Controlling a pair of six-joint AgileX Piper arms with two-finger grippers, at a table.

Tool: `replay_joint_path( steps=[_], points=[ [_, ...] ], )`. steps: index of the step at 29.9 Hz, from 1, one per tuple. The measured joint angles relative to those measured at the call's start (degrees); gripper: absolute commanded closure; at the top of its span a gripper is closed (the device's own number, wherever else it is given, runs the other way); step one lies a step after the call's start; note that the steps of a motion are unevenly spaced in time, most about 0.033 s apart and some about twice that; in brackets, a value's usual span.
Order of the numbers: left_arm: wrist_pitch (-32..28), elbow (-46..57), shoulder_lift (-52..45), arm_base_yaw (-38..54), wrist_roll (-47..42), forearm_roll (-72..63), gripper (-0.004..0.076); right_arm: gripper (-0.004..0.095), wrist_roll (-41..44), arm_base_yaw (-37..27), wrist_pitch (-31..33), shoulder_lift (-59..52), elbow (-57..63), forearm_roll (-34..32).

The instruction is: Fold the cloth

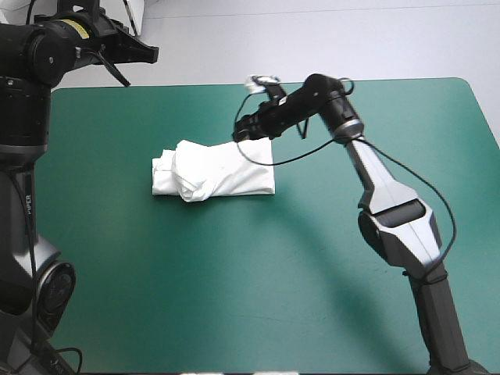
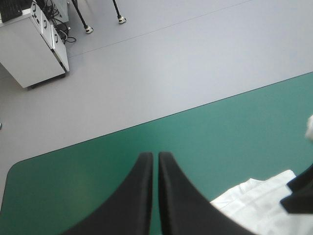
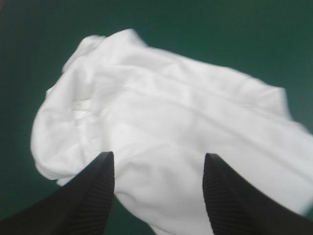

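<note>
The white T-shirt (image 1: 212, 173) lies as a folded bundle on the teal-green cover, a little left of the table's middle, with a rumpled knot near its left end. My right gripper (image 1: 243, 133) hovers just above the bundle's far right corner; in its wrist view its black fingers stand apart over the T-shirt (image 3: 166, 127) with nothing held between them. My left gripper (image 1: 150, 54) is raised beyond the table's far left corner, well clear of the cloth, its fingers (image 2: 168, 196) pressed together. A corner of the T-shirt (image 2: 259, 205) shows beside them.
Bare teal-green cover (image 1: 258, 289) surrounds the bundle on all sides, widest toward the near edge. The table's far edge (image 2: 161, 117) runs ahead of the left gripper.
</note>
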Motion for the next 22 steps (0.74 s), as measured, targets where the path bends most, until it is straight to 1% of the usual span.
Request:
replay_joint_path(
  steps=[4,6,8,12,14,16,22],
  points=[
    [0.0,0.0,-0.1,0.0,0.2,0.0,0.0682,0.0383,1.6,-6.3,0.0,-3.6,1.8,-0.5],
    [0.0,0.1,-0.1,0.0,0.6,-0.1,0.0649,0.0383,1.9,-8.6,0.0,-4.9,3.0,0.2],
    [0.0,0.8,-0.2,0.0,1.3,-0.7,0.0591,0.0382,1.8,-9.5,0.0,-5.2,4.6,0.9],
    [0.0,3.0,-0.2,0.0,2.1,-2.4,0.0427,0.0382,0.5,-9.3,0.1,-5.2,9.4,2.2],
    [0.0,4.1,-0.2,0.0,2.1,-2.6,0.0370,0.0382,-0.1,-9.2,0.1,-4.9,11.9,3.3],
    [0.0,4.7,-0.2,0.0,2.1,-2.6,0.0353,0.0381,-0.5,-9.2,0.1,-4.8,13.7,3.6],
    [0.0,5.5,0.1,0.0,2.1,-2.5,0.0353,0.0381,-0.8,-9.2,-0.1,-4.7,17.1,4.1]
  ],
)
